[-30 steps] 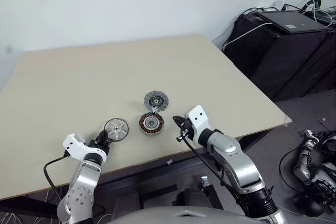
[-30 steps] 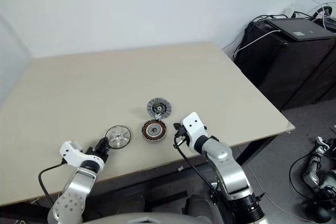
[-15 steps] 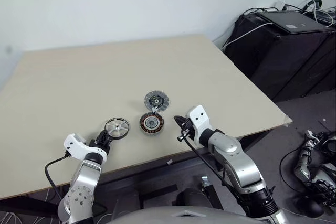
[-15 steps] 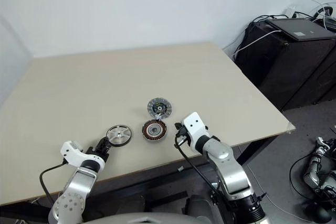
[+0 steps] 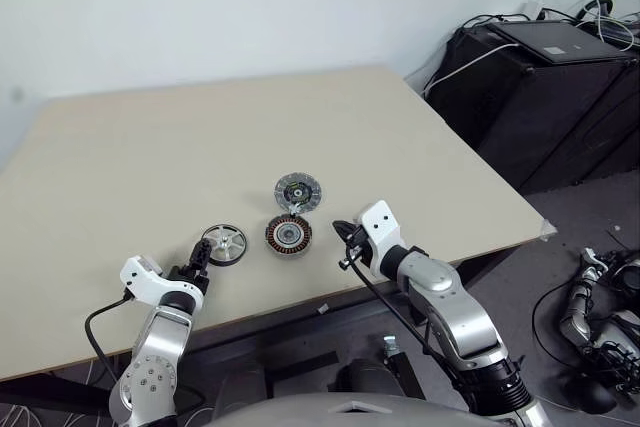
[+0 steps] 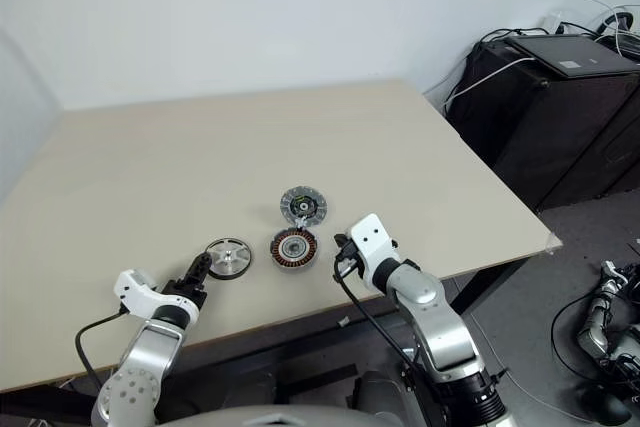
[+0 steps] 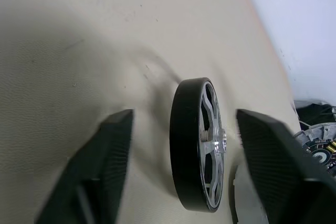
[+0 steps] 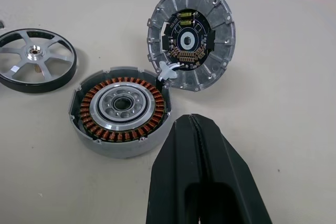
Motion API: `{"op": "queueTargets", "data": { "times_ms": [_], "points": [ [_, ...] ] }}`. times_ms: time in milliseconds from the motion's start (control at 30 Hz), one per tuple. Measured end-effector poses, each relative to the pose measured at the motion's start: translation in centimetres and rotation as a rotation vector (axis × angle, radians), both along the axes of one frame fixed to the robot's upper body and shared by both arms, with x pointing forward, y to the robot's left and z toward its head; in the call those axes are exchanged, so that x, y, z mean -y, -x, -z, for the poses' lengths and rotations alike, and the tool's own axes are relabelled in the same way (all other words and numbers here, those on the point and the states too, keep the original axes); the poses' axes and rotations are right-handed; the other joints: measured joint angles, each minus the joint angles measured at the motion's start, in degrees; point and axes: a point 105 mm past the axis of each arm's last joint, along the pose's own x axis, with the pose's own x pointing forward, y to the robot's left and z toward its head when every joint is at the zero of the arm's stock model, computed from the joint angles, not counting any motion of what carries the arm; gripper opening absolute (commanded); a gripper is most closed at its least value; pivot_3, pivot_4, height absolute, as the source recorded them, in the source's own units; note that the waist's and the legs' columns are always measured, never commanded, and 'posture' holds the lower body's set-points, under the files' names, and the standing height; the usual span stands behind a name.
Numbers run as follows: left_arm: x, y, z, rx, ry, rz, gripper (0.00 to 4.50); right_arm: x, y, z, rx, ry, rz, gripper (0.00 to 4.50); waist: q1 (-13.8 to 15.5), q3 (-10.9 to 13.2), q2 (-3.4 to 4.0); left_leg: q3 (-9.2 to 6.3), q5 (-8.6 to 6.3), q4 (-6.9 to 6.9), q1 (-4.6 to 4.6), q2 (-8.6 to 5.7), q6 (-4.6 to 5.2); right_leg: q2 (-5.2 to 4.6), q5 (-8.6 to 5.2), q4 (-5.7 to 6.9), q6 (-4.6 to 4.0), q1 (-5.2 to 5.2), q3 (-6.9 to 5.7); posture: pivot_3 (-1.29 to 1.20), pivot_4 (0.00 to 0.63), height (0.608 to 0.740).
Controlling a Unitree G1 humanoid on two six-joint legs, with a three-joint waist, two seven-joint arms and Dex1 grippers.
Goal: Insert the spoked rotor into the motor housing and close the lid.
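Released: spoked rotor now flat on table, left gripper fingers spread, empty. Right gripper closed, empty. Regrasp rotor squarely across rim before carrying right to motor housing.

A beige table fills the middle. At two o'clock, a black cabinet carries white cables; at four o'clock, dark cabling, perhaps equipment, sits on the floor.
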Motion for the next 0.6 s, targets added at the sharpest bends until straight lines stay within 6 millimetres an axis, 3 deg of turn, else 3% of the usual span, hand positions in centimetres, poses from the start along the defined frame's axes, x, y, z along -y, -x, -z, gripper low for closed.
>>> {"op": "queueTargets", "data": {
  "times_ms": [433, 533, 600],
  "points": [
    [1.8, -0.5, 0.6, -0.003, 0.108, 0.074, 3.25, 0.2, 0.0, 0.0, 0.003, 0.007, 0.002, 0.0, 0.0, 0.0, -0.02, -0.01, 0.02, 0.01, 0.0, -0.01, 0.03, 0.0, 0.0, 0.0, 0.0, 0.01, 0.0, 0.0, 0.0, 0.74],
    [1.8, -0.6, 0.7, -0.007, 0.114, 0.077, 2.67, 0.3, -0.1, -0.1, 0.006, 0.008, 0.007, 0.0, 0.0, 0.0, -0.02, -0.01, 0.02, 0.01, 0.0, -0.01, 0.04, 0.0, 0.0, 0.0, 0.0, 0.01, 0.0, 0.0, 0.0, 0.74],
    [1.9, -0.5, 0.9, -0.012, 0.117, 0.076, 2.03, 0.5, -0.2, -0.1, 0.008, 0.011, 0.016, 0.0, 0.0, 0.0, -0.03, -0.01, 0.02, 0.01, 0.0, -0.01, 0.04, 0.0, 0.0, 0.0, 0.0, 0.01, 0.0, 0.0, 0.0, 0.74]
  ]
}}
